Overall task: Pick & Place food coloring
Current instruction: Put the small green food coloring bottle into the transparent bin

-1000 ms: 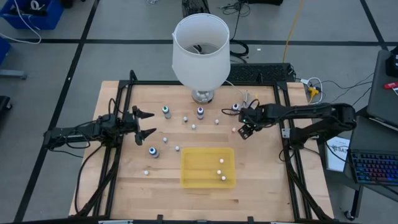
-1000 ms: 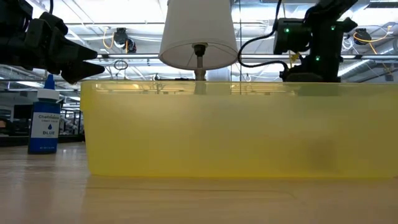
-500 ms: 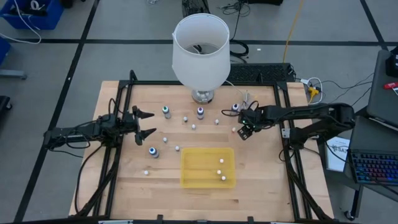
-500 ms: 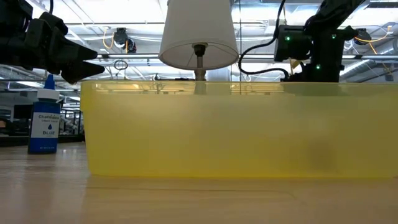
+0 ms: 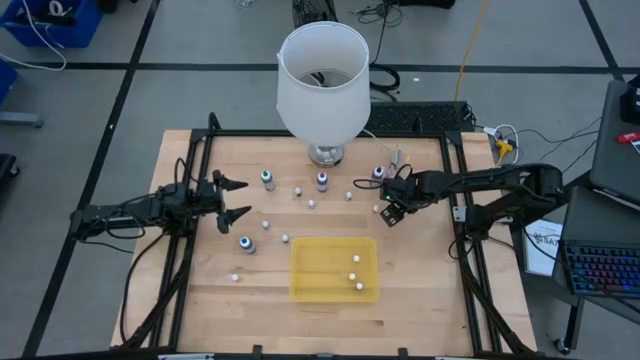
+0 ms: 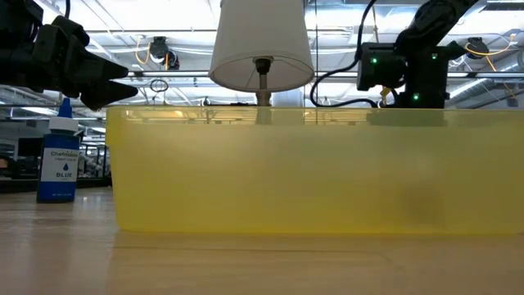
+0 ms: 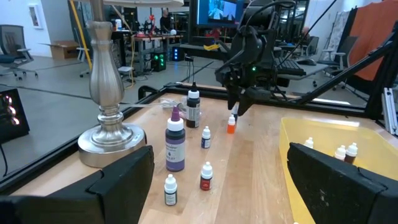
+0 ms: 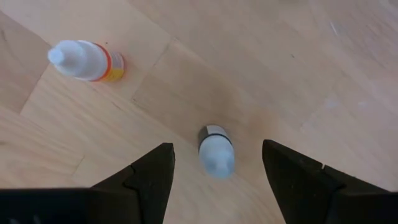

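Small food coloring bottles with white caps stand scattered on the wooden table. One dark-bodied bottle (image 8: 216, 152) stands upright right below my right gripper (image 8: 217, 147), which points down with its open fingers on either side of the bottle, not touching it. An orange bottle (image 8: 87, 61) stands beside it. In the high view my right gripper (image 5: 388, 212) hangs right of the table's middle. My left gripper (image 5: 244, 198) waits open at the table's left, pointing level.
A yellow tray (image 5: 334, 292) near the front holds three small bottles. A lamp (image 5: 322, 80) stands at the far middle, with larger bottles (image 5: 322, 180) (image 5: 267, 178) (image 5: 379, 173) before it. A blue bottle (image 6: 59, 160) stands left of the tray.
My right gripper has come down toward the table over the dark-bodied bottle, still open and pointing down. Nothing on the table has moved.
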### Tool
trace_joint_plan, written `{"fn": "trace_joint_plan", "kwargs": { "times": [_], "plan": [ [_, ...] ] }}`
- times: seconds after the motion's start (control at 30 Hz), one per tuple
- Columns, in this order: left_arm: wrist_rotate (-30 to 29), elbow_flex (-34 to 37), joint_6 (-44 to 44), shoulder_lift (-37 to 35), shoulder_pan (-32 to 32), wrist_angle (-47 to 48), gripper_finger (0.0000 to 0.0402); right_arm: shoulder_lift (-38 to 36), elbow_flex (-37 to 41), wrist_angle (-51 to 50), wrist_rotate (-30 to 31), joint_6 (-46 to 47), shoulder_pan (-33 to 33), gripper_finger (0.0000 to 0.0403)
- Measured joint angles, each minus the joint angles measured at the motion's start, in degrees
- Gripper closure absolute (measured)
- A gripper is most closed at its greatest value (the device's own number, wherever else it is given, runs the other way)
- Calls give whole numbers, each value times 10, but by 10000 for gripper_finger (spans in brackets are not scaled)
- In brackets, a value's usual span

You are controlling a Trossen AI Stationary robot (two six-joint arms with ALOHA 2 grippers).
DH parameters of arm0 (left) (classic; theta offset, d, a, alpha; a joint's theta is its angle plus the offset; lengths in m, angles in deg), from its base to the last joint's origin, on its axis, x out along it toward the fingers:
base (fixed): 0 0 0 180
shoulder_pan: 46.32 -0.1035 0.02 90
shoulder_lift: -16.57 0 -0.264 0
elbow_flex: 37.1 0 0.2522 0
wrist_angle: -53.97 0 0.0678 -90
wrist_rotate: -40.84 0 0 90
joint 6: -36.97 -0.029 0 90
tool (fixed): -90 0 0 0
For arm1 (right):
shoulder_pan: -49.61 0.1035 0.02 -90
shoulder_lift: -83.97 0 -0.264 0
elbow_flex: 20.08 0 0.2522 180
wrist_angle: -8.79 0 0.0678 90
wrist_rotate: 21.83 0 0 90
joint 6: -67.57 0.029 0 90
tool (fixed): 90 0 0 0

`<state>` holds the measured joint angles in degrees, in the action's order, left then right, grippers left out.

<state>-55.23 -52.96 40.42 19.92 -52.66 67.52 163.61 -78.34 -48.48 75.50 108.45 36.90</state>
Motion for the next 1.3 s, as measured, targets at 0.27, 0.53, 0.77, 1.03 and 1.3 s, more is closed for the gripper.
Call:
{"fn": "trace_joint_plan", "kwargs": {
  "times": [0.27, 0.53, 0.77, 1.03, 1.3],
  "plan": [
    [0, 0, 0, 0, 0, 0, 36, 0, 0, 0, 0, 0, 0, 210],
    [0, 0, 0, 0, 0, 0, 36, 0, 0, 0, -1, 0, 0, 277],
    [0, 0, 0, 0, 0, 0, 36, 0, 0, 0, 11, -10, 0, 341],
    [0, 0, 0, 0, 0, 0, 36, -41, -1, 13, 35, -28, 33, 359],
    [0, 0, 0, 0, 0, 0, 37, -127, -1, 117, 45, -44, 139, 359]
  ]
}}
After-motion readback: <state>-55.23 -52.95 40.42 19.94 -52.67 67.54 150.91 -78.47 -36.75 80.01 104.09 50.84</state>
